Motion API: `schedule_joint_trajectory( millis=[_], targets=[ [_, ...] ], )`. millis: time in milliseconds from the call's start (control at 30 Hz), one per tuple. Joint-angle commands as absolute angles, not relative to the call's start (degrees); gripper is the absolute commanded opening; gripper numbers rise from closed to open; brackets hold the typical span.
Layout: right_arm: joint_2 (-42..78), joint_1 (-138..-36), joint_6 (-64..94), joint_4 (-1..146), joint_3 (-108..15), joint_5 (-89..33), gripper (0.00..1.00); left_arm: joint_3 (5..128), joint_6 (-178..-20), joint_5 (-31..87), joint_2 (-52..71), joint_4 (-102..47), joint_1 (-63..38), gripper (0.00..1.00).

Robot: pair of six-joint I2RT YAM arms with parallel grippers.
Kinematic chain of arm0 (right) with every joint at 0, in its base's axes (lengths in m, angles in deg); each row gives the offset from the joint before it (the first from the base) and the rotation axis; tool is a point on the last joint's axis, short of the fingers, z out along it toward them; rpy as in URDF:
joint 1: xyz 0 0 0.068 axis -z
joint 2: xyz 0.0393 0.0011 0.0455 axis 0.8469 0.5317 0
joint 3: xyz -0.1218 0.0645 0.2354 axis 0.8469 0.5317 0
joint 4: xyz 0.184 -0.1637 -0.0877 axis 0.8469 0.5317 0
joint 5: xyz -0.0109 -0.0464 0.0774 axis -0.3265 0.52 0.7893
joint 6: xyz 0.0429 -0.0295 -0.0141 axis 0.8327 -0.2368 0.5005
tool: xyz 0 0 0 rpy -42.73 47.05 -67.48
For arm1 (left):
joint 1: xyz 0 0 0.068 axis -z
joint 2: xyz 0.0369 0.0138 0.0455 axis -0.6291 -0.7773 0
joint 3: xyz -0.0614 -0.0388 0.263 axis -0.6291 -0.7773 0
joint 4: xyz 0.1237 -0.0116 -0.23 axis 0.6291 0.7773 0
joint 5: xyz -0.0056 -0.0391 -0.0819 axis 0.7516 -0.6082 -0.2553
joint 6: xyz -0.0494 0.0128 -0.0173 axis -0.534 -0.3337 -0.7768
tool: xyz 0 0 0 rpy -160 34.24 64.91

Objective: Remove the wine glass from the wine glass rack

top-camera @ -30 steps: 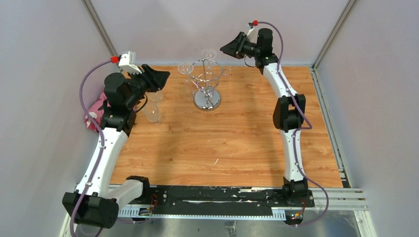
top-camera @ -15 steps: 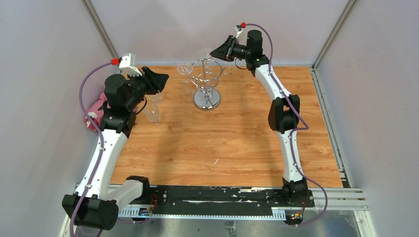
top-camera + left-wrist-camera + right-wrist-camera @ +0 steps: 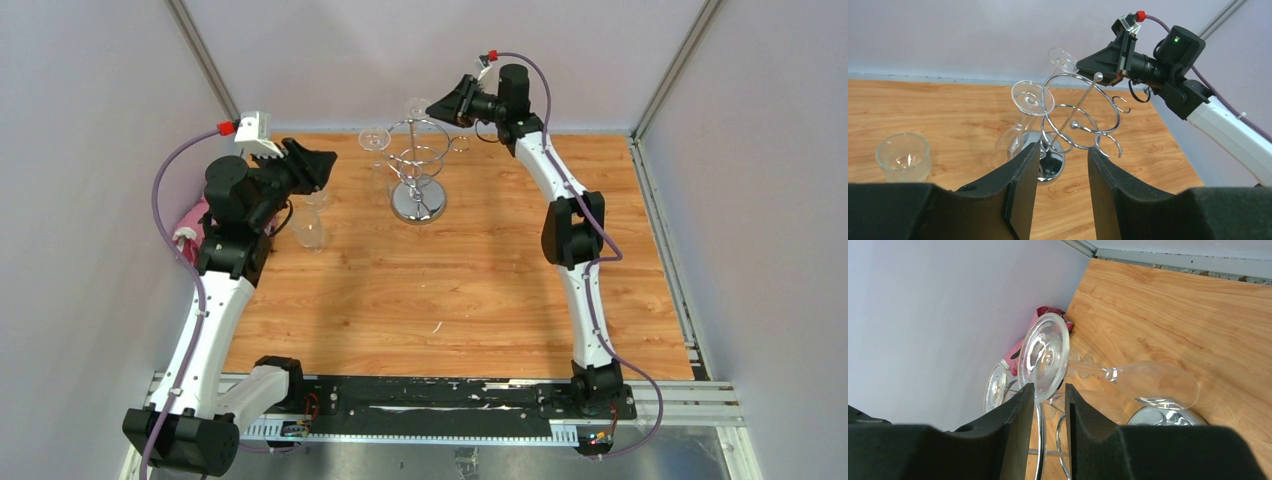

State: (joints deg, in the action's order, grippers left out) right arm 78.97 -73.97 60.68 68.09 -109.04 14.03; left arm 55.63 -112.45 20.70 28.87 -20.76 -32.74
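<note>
The chrome wine glass rack [image 3: 417,175] stands at the back middle of the wooden table [image 3: 450,290]. Two clear glasses hang from it upside down. My right gripper [image 3: 433,105] is at the rack's top, on the far wine glass [image 3: 1044,352]. In the right wrist view the fingertips [image 3: 1029,388] stand either side of the lower rim of that glass's round foot, while its stem and bowl [image 3: 1153,382] reach down toward the chrome base. The other wine glass [image 3: 1032,97] hangs on the rack's left side. My left gripper [image 3: 1062,147] hovers left of the rack, open and holding nothing.
A short clear tumbler [image 3: 308,230] stands on the table by the left arm, with another clear glass [image 3: 315,195] just behind it. A pink cloth [image 3: 195,225] lies at the table's left edge. Grey walls close in the back and both sides.
My right gripper moved left to the rack's top and its jaws narrowed round the far glass's foot. The left arm shifted slightly, jaws unchanged.
</note>
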Motion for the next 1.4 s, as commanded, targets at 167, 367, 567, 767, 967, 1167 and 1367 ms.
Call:
schedule_joint_trajectory(
  millis=[167,367,567,767,967,1167,1367],
  targets=[
    [81.89,-74.4,63.11,66.24,-111.43,12.85,0.34,54.54,-110.87,21.94,30.01,-19.96,-32.47,0.45],
    [83.43,-74.47,67.04,61.91,-113.17,12.34,0.35,54.54,-111.0,21.33,29.33,-20.09,-32.44,0.45],
    [84.53,-74.53,68.67,60.57,-114.76,11.83,0.34,54.2,-111.49,20.04,28.57,-21.17,-32.46,0.45],
    [83.56,-74.74,69.55,57.39,-113.4,11.28,0.34,53.86,-111.92,18.93,27.65,-21.89,-32.42,0.45],
    [83.58,-74.86,68.01,60.45,-114.88,12.86,0.29,53.67,-111.69,19.45,27.04,-21.62,-32.4,0.45],
    [82.43,-74.82,66.86,61.18,-111.41,14.08,0.05,53.47,-111.57,19.36,26.68,-21.73,-32.46,0.45],
    [81.57,-74.84,70.04,57.79,-110.31,13.35,0.0,53.16,-111.67,19.22,26.96,-21.83,-32.39,0.45]
  ],
)
